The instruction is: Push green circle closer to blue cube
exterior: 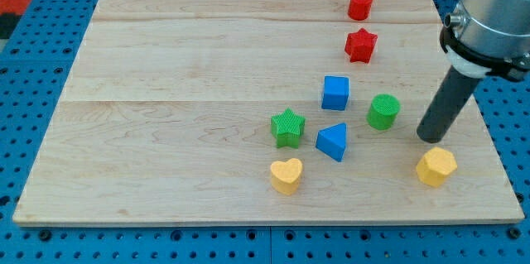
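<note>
Right of the green circle (383, 111) on the worktop (166, 132), my tip (431, 137) stands close by, a little nearer the view's bottom, not touching it. No jaws exist on this rod, so nothing is grasped. Just left of the circle and slightly farther sits the blue cube (335, 93). A leftward, slightly far push should close that gap. Being round, the circle has no long axis or heading.
</note>
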